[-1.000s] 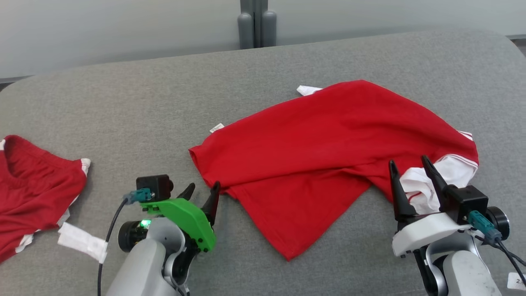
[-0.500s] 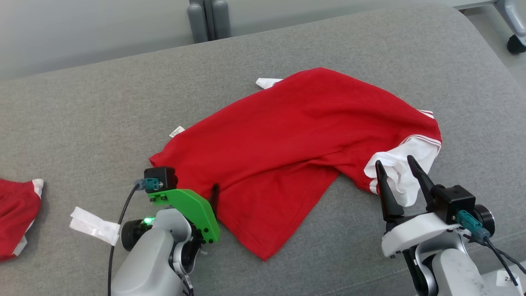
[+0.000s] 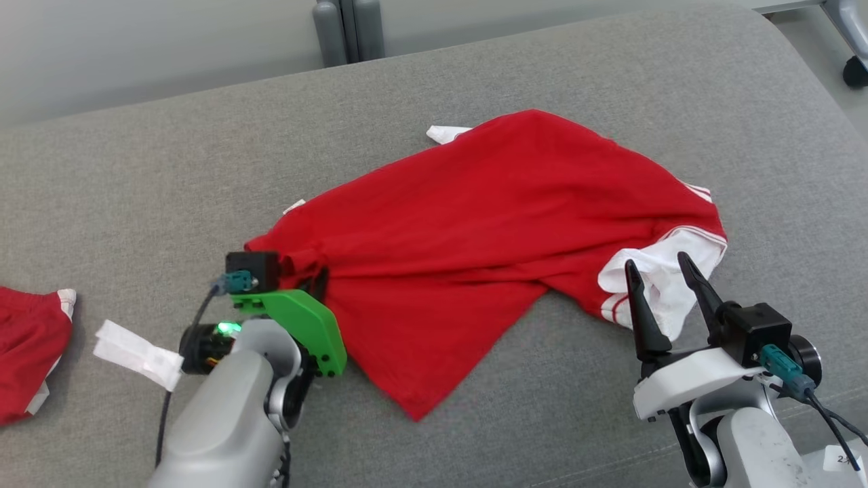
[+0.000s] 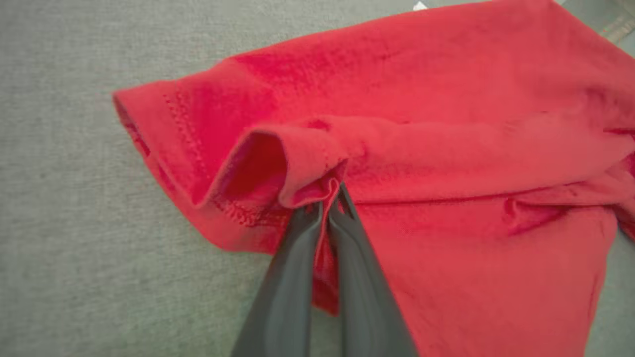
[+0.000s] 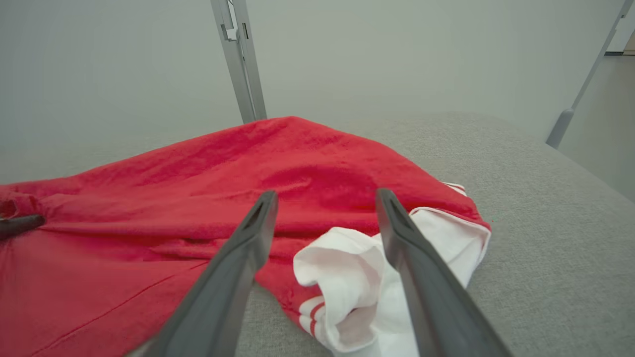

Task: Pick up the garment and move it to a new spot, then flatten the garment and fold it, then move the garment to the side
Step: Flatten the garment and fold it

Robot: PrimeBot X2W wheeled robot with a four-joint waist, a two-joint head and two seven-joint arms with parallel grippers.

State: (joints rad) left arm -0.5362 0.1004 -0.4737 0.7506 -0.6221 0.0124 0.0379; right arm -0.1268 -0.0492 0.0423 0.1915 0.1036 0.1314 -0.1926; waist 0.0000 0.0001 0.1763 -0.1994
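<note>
Head view: the red garment [image 3: 488, 237] lies crumpled in the middle of the grey padded surface [image 3: 169, 169]; the left gripper [image 3: 317, 279] is clamped on its near-left corner, which is the likely lifting point; the right gripper [image 3: 656, 263] stands spread and empty, just short of the white sleeve [image 3: 702, 247].

Left wrist view: the fingers [image 4: 292, 258] pinch a bunched fold beside the stitched hem [image 4: 193, 144]; the hold appears secure.

Right wrist view: jaws wide either side of the sleeve, apparently lined up for a second hold.

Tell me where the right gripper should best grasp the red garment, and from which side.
The bunched white sleeve of the red garment, from the near side: it stands up in folds just ahead of the open right gripper.
</note>
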